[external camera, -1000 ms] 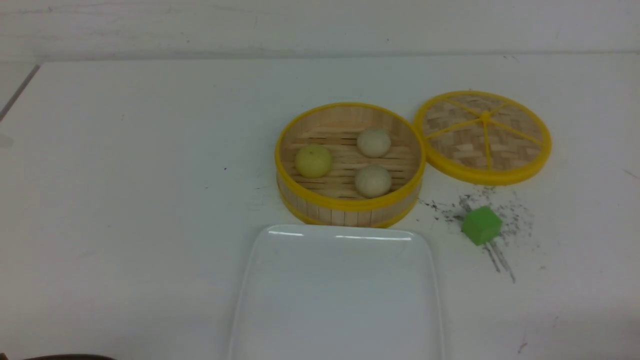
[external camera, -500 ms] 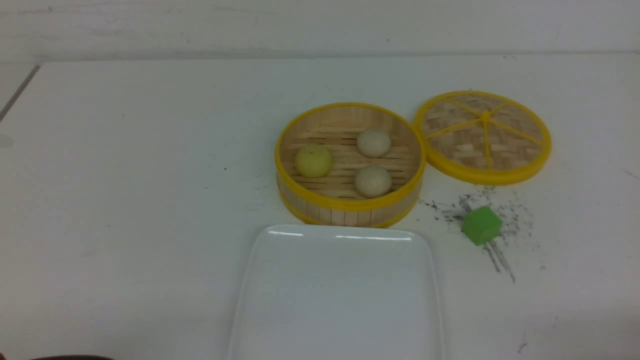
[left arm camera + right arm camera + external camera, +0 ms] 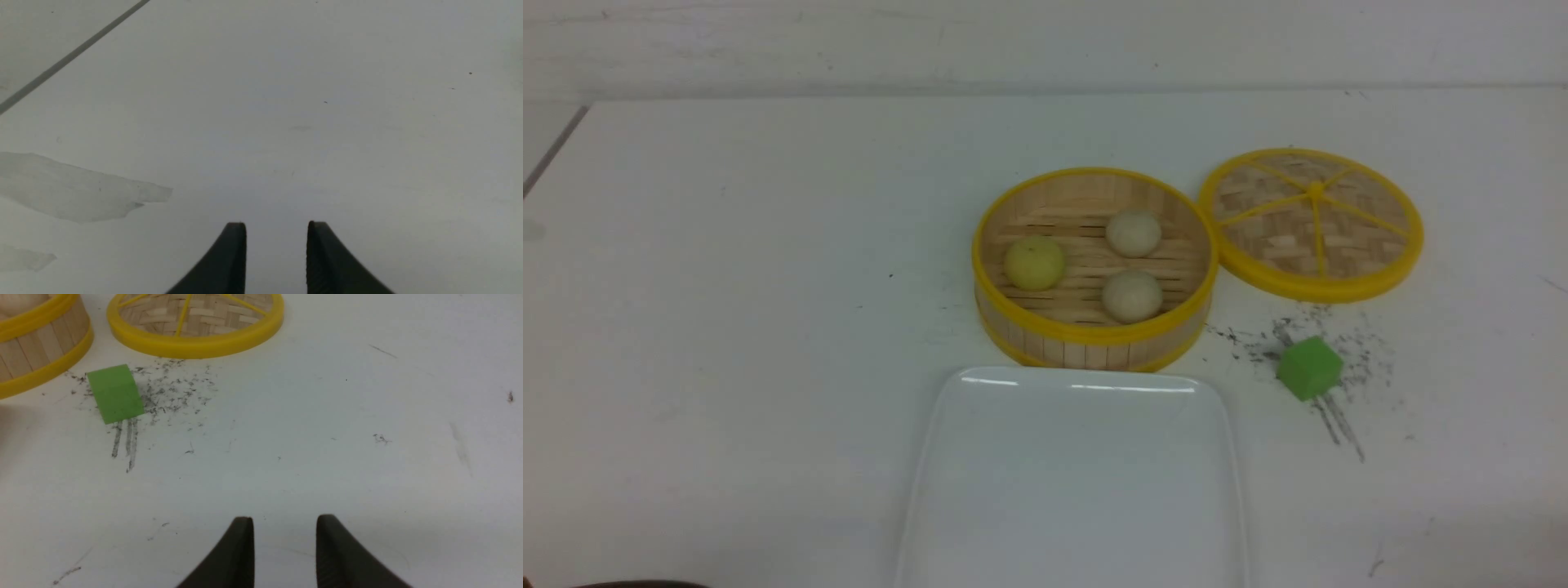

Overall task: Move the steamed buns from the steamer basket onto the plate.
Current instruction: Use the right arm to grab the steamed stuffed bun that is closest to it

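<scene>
Your three buns (image 3: 1132, 296) sit in the basket (image 3: 1094, 333), mid-table, just behind the plate (image 3: 1078, 490). Right gripper (image 3: 285, 517): jaws apart, empty, basket just beyond and left of the cube (image 3: 115, 393). Left gripper (image 3: 277, 224): apart, empty, seemingly near the table's (image 3: 367, 122) left edge.

What we see lying about on the white table (image 3: 727, 245)
We find a flat woven bamboo lid (image 3: 1312, 222) with a yellow rim and spokes at the right; nearer us and apart from it, a green cube (image 3: 1308, 367) sits among dark specks (image 3: 1368, 359) and short grey streaks (image 3: 1342, 425).
</scene>
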Motion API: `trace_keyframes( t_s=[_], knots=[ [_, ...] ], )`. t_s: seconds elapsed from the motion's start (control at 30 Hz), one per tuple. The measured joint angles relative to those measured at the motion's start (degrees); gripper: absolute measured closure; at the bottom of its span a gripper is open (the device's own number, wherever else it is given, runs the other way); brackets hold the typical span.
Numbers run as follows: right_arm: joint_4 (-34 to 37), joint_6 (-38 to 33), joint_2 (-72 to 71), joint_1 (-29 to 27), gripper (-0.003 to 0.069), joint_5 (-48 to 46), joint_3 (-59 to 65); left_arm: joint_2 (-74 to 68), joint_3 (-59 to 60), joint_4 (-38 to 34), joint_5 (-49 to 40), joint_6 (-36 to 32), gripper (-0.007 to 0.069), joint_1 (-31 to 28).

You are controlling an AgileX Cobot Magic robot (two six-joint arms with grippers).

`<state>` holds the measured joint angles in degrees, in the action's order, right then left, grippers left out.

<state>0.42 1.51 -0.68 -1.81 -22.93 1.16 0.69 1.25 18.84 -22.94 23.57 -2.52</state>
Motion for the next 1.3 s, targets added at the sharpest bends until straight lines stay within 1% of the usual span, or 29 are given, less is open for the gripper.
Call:
trace_keyframes(
  t_s=[0.67,0.8,0.83,0.93,1.07,1.17,1.23,1.3],
  knots=[
    [0.13,0.0,0.0,0.0,0.0417,0.24,0.0,0.0,0.05,0.05,0.0,0.0,0.0382,0.0],
    [2.46,0.43,0.0,0.0,0.0417,0.06,-0.81,0.0,0.05,0.11,0.0,0.0,0.0382,0.0],
    [5.02,1.43,0.0,0.0,0.0417,0.91,-3.2,0.0,0.05,0.11,0.0,0.0,0.0382,0.0],
    [7.71,2.3,0.0,0.0,0.0417,2.98,-8.25,0.0,0.05,0.11,0.0,0.0,0.0382,0.0],
    [9.46,2.48,0.0,0.0,0.0417,3.24,-15.06,0.0,0.05,0.11,0.0,0.0,0.0382,0.0],
    [12.37,2.77,0.0,0.0,0.0417,0.91,-21.5,0.0,0.05,0.11,0.0,0.0,0.0382,0.0],
    [13.64,2.84,0.0,0.0,0.0417,-0.69,-23.45,0.0,0.05,0.11,0.0,0.0,0.0382,0.0],
    [15.62,2.88,-0.03,0.0,0.0417,-3.87,-28.01,0.0,0.05,0.11,0.0,0.0,0.0382,0.0]
  ],
)
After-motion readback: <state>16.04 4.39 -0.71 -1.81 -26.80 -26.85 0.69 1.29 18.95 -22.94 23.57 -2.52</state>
